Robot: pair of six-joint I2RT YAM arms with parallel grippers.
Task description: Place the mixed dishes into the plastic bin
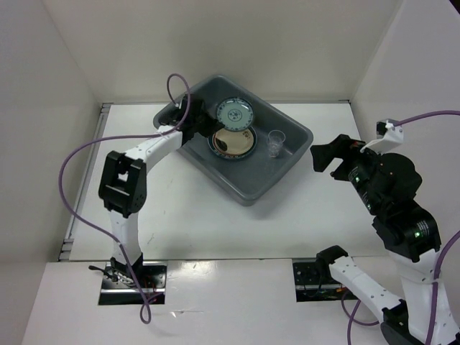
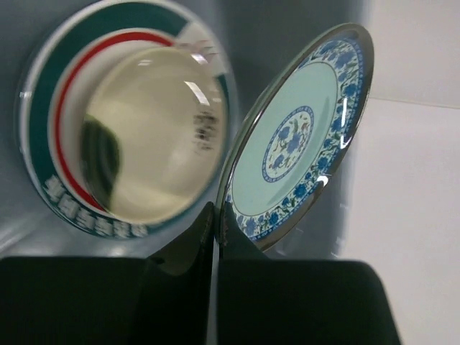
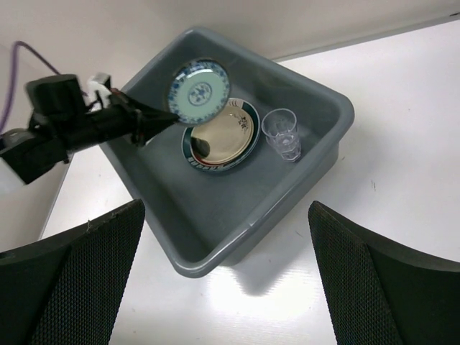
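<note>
The plastic bin point(image 1: 248, 195), large and dark grey, stands at the table's middle back. In it lies a gold-cream plate point(image 1: 232, 142) on a white plate with a red-and-green rim point(image 2: 50, 144), and a small clear cup point(image 1: 276, 142) stands upright beside them. My left gripper point(image 2: 216, 219) is shut on the rim of a small teal plate with blue flowers point(image 2: 298, 136), held tilted on edge above the stack near the bin's middle. My right gripper point(image 1: 330, 154) hangs open and holds nothing, to the right of the bin. The right wrist view shows the teal plate point(image 3: 199, 91), the cup point(image 3: 281, 134) and the bin point(image 3: 237, 253).
The bin sits on a white table point(image 1: 215, 230) closed in by white walls at the left, back and right. A purple cable point(image 1: 72, 158) loops off the left arm over the table's left side.
</note>
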